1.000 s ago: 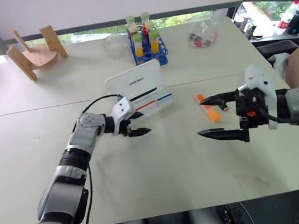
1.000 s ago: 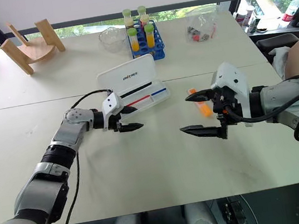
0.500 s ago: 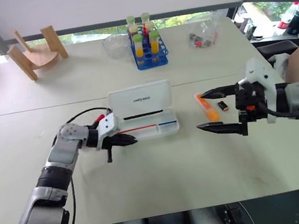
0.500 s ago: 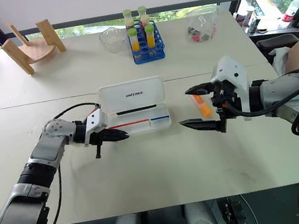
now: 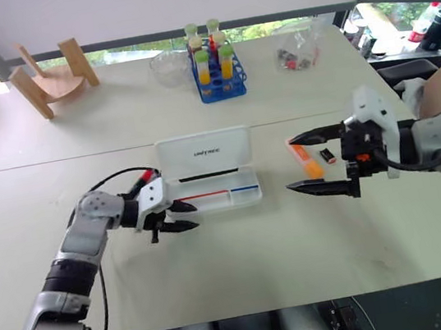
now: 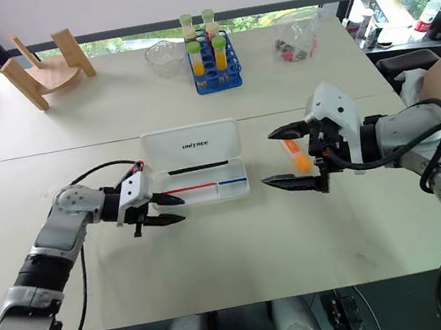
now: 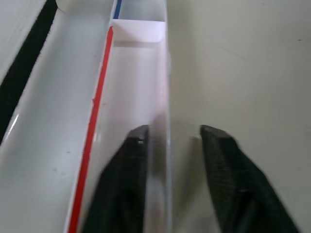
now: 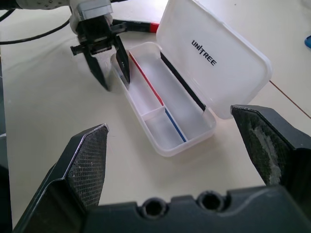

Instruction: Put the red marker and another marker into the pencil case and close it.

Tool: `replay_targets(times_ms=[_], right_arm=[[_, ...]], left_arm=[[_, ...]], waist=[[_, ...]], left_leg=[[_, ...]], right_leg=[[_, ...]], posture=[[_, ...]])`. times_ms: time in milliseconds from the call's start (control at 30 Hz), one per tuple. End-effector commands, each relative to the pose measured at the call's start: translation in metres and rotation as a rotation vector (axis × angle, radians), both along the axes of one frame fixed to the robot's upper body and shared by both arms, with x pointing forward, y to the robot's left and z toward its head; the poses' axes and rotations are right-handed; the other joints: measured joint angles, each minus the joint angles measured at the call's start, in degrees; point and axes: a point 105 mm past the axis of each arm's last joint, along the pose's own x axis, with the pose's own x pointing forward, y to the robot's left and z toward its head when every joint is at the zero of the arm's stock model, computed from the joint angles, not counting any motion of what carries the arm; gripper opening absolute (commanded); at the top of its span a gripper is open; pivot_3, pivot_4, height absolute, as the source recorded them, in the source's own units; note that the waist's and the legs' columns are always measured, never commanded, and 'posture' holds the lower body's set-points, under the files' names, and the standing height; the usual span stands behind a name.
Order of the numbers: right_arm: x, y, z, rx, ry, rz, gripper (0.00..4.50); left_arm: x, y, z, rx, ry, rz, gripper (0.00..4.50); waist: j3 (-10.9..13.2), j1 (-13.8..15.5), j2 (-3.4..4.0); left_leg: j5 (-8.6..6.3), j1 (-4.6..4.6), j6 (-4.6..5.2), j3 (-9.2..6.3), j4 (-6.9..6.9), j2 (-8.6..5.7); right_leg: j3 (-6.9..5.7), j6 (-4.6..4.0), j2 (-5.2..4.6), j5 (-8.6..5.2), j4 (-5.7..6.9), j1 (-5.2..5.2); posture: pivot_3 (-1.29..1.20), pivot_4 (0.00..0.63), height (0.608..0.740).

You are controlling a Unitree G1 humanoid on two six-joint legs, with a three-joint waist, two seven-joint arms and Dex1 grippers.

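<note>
My left gripper (image 6: 165,209) sits at the left end of the open pencil case (image 6: 208,190), its fingers partly open and straddling the near wall of the tray, gripping nothing that I can tell. My right gripper (image 6: 294,156) hangs spread wide, empty, just beside the orange marker (image 6: 294,156), which lies on the table (image 6: 242,253) right of the case. The red marker (image 8: 141,24) lies on the table at the case's left end, behind my left wrist. The risk I see: if I pull that arm away carelessly, a finger could catch the thin wall and drag or tip the light case. My wrist could also knock the red marker rolling.
</note>
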Motion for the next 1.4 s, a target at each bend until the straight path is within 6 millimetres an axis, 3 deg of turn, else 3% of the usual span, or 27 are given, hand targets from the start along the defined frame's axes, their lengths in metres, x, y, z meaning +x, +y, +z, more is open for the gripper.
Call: replay_targets(times_ms=[33, 67, 100, 200, 300, 367, 467, 767, 867, 933, 1100, 1267, 1333, 1400], right_arm=[[-0.001, 0.002, 0.008, -0.007, -0.04, 0.024, 4.5], [-0.001, 0.001, 0.008, -0.006, -0.038, 0.027, 4.5], [0.0, 0.002, 0.008, -0.004, -0.035, 0.033, 4.5], [0.0, 0.004, 0.006, -0.001, -0.03, 0.046, 4.5], [0.001, 0.005, 0.005, 0.001, -0.029, 0.052, 4.5], [0.002, 0.006, 0.006, 0.005, -0.028, 0.056, 4.5], [0.004, 0.008, 0.005, 0.003, -0.031, 0.064, 4.5], [0.01, 0.006, 0.009, -0.021, -0.066, 0.064, 4.5], [0.01, 0.006, 0.012, -0.012, -0.075, 0.056, 4.5], [0.011, 0.005, 0.012, -0.014, -0.083, 0.048, 4.5], [0.011, 0.004, 0.013, -0.012, -0.089, 0.035, 4.5], [0.011, 0.002, 0.014, -0.011, -0.095, 0.021, 4.5], [0.01, 0.002, 0.014, -0.009, -0.097, 0.017, 4.5], [0.01, 0.001, 0.015, -0.009, -0.099, 0.014, 4.5]], left_arm=[[-0.013, 0.009, 0.049, -0.105, -0.093, 0.055, 3.89], [-0.019, 0.011, 0.058, -0.129, -0.096, 0.083, 4.38], [-0.024, 0.017, 0.068, -0.149, -0.1, 0.131, 4.45], [-0.027, 0.039, 0.087, -0.185, -0.136, 0.309, 4.45], [-0.015, 0.076, 0.094, -0.209, -0.229, 0.577, 4.45], [-0.005, 0.099, 0.089, -0.205, -0.281, 0.729, 4.45], [0.007, 0.114, 0.07, -0.228, -0.246, 0.843, 4.45], [0.039, 0.103, 0.005, -0.21, -0.09, 0.863, 4.45], [0.04, 0.11, -0.004, -0.168, -0.083, 0.872, 3.56], [0.039, 0.113, -0.003, -0.172, -0.066, 0.867, 2.59], [0.034, 0.117, 0.024, -0.21, -0.093, 0.823, 0.35], [0.029, 0.104, 0.103, -0.322, -0.216, 0.699, 0.34], [0.023, 0.085, 0.129, -0.364, -0.25, 0.588, 0.34], [0.019, 0.057, 0.143, -0.373, -0.247, 0.443, 0.34]], waist=[[0.0, 0.0, 0.02], [0.1, -0.1, 0.04], [0.1, -0.1, 0.05], [0.2, 0.1, 0.12], [0.2, 0.2, 0.12], [0.2, 0.3, 0.11], [0.2, 0.3, 0.1], [0.2, 0.3, 0.04], [0.2, -0.2, 0.04], [0.2, -0.1, 0.04], [0.2, 0.1, 0.04], [0.3, 0.4, -0.06], [0.3, 0.4, -0.07], [0.3, 0.4, -0.06]], left_leg=[[0.0, 0.0, 0.0, -0.01, 0.0, 0.03], [0.0, 0.0, 0.0, -0.01, -0.01, 0.04], [0.0, 0.0, 0.0, -0.01, -0.01, 0.05], [0.0, 0.03, 0.0, -0.02, 0.01, 0.07], [0.0, 0.09, 0.0, -0.01, 0.06, 0.05], [0.0, 0.12, 0.0, 0.0, 0.07, 0.04], [0.0, 0.14, 0.0, 0.02, 0.1, 0.02], [0.01, 0.11, -0.02, 0.04, 0.1, 0.0], [0.01, 0.11, -0.02, 0.06, 0.07, 0.01], [0.01, 0.11, -0.02, 0.06, 0.03, 0.03], [0.01, 0.1, -0.03, 0.08, 0.08, 0.01], [0.01, 0.06, -0.03, 0.03, 0.09, 0.02], [0.02, 0.05, -0.04, 0.01, 0.1, 0.02], [0.02, 0.06, -0.05, 0.05, 0.11, -0.04]], right_leg=[[0.0, 0.0, 0.0, 0.0, 0.0, 0.01], [0.01, 0.0, 0.0, 0.0, 0.0, 0.0], [0.02, 0.0, -0.01, 0.0, 0.01, 0.0], [0.01, 0.0, -0.02, 0.0, 0.03, 0.03], [0.01, 0.0, -0.04, 0.0, 0.12, 0.08], [0.01, -0.01, -0.04, 0.0, 0.16, 0.08], [0.0, -0.01, -0.04, 0.0, 0.18, 0.1], [0.0, -0.01, -0.03, 0.0, 0.21, 0.05], [0.04, -0.01, -0.01, 0.0, 0.21, 0.0], [0.05, -0.03, 0.02, -0.01, 0.26, -0.07], [0.05, -0.03, -0.03, -0.01, 0.29, -0.05], [0.02, -0.03, -0.04, -0.01, 0.3, -0.06], [0.0, -0.03, -0.05, -0.01, 0.3, -0.05], [0.01, -0.03, -0.11, -0.01, 0.29, -0.02]], posture=[[0.0, 0.15, 0.74], [0.0, 0.15, 0.74], [0.0, 0.15, 0.74], [0.0, 0.15, 0.74], [0.0, 0.15, 0.74], [0.0, 0.15, 0.74], [0.0, 0.15, 0.74], [0.0, 0.15, 0.74], [0.0, 0.15, 0.74], [0.0, 0.15, 0.74], [0.0, 0.15, 0.74], [0.0, 0.15, 0.74], [0.0, 0.15, 0.74], [0.0, 0.15, 0.74]])
